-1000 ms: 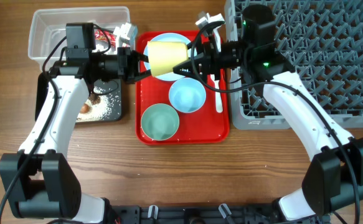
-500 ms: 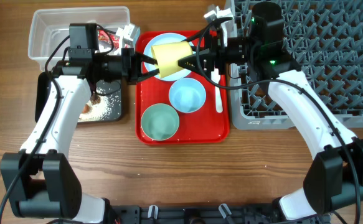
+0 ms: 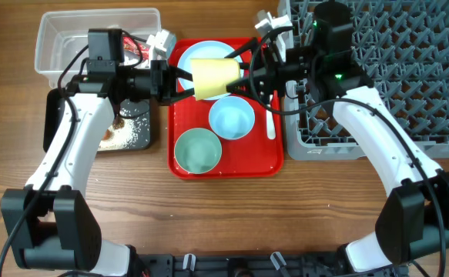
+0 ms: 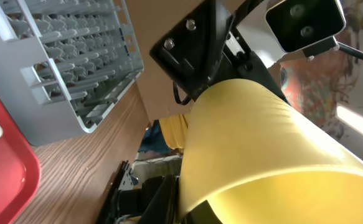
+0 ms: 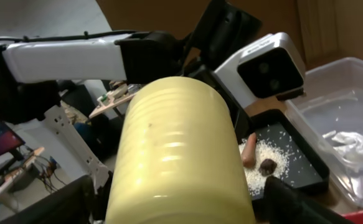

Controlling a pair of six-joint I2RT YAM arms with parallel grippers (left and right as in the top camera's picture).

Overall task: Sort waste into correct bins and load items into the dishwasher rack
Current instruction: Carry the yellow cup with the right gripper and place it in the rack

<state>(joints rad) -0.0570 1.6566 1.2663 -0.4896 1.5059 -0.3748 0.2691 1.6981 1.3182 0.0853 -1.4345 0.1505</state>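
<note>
The yellow cup [image 3: 212, 77] lies on its side in the air above the pale blue plate [image 3: 209, 51], between both grippers. My left gripper [image 3: 184, 78] is shut on its rim, which fills the left wrist view [image 4: 262, 143]. My right gripper [image 3: 243, 75] is open, with a finger on each side of the cup's base [image 5: 181, 155]. The pale blue bowl [image 3: 232, 119], mint-green bowl [image 3: 198, 150] and white spoon [image 3: 270, 123] rest on the red tray [image 3: 182, 165]. The grey dishwasher rack [image 3: 386, 77] is at the right.
The clear bin [image 3: 78, 31] at the back left holds the red-and-white wrapper [image 3: 132, 48] and white paper [image 5: 349, 143]. The black bin [image 3: 135, 138] holds rice [image 5: 259, 168], the carrot [image 5: 249, 149] and the brown lump [image 5: 267, 166]. The rack's corner [image 4: 75, 56] stands beside the tray.
The cup has shifted slightly right and tilted level. My right gripper's fingers have spread and now straddle the cup's base. My left gripper still holds the rim.
</note>
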